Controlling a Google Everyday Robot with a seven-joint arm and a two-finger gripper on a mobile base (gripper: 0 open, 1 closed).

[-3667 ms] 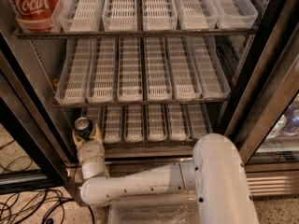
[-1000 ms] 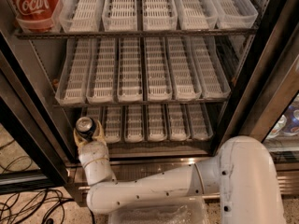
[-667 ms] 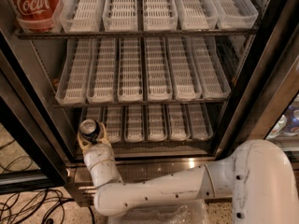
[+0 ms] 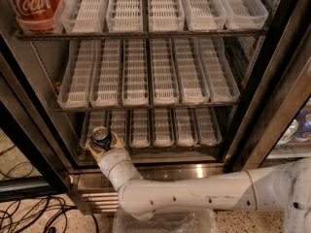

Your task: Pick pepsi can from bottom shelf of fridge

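The pepsi can [image 4: 100,136], dark blue with a silver top and pull tab, is at the front left of the bottom shelf [image 4: 160,127] of the fridge [image 4: 204,166]. My gripper [image 4: 101,144] is shut on the can from the front, its pale fingers [image 4: 91,151] wrapped around both sides. The can stands upright above the front edge of the leftmost white lane tray. My white arm [image 4: 194,195] reaches in from the lower right across the fridge's steel base.
A big red Coca-Cola container [image 4: 34,4] stands on the top shelf at the left. Two racks of white slotted trays [image 4: 150,72] lie above. The black door frame [image 4: 34,135] stands close on the left. Cables [image 4: 29,212] lie on the floor.
The gripper with the can has moved a little toward me and to the right, off the front of the bottom shelf. The arm's elbow has swung right.
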